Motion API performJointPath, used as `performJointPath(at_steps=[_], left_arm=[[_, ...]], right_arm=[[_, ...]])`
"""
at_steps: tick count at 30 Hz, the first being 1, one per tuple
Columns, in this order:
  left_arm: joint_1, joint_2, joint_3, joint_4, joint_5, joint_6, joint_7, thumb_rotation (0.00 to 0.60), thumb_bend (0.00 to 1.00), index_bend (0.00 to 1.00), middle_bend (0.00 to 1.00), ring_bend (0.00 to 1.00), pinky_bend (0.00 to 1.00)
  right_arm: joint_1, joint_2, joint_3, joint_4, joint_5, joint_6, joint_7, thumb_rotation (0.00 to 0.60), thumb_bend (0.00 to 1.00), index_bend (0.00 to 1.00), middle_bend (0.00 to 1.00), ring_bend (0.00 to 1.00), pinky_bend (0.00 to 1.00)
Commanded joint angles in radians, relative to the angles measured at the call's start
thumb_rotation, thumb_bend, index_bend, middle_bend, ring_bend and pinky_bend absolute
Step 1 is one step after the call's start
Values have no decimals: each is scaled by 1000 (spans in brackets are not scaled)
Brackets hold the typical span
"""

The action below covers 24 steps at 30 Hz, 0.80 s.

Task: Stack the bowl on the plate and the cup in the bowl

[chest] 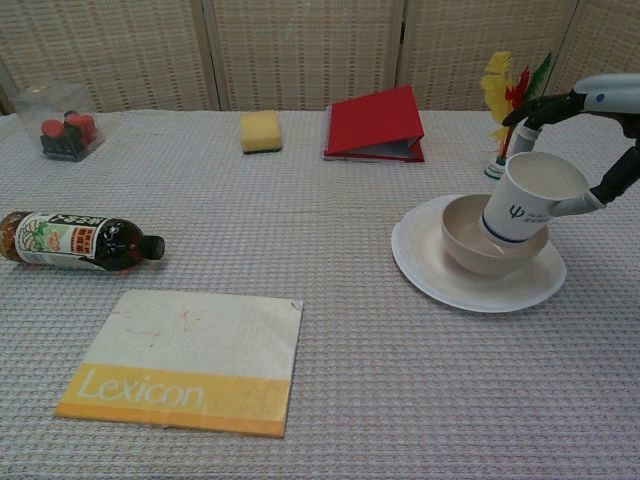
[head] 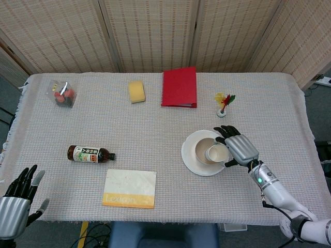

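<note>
1. Woven screens back your grey cloth-covered table [head: 155, 129].
2. Your right hand [head: 239, 149] grips the white paper cup [chest: 528, 197], tilted, its base down inside the beige bowl [chest: 470, 250].
3. That bowl sits on the round white plate [chest: 432, 275].
4. Your left hand [head: 15, 204] hangs off the near edge, fingers [head: 32, 178] spread, holding nothing.
</note>
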Motion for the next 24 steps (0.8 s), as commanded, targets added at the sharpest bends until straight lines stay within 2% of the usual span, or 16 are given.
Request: performJointPath(at_steps=[1, 14, 24], left_arm=[[0, 1, -1, 0, -3, 0, -3, 600, 314, 0, 0, 0, 259], [0, 5, -1, 1, -6, 1, -12, 600, 314, 0, 0, 0, 259], [-3, 8, -4, 4, -11, 0, -23, 600, 314, 0, 0, 0, 259]], right_arm=[[23, -26, 11, 24, 37, -21, -25, 600, 210, 416, 68, 0, 0], [98, -118, 34, 135, 193, -85, -105, 600, 209, 416, 68, 0, 0], [147, -109, 28, 115, 282, -132, -154, 600, 201, 417, 65, 0, 0]])
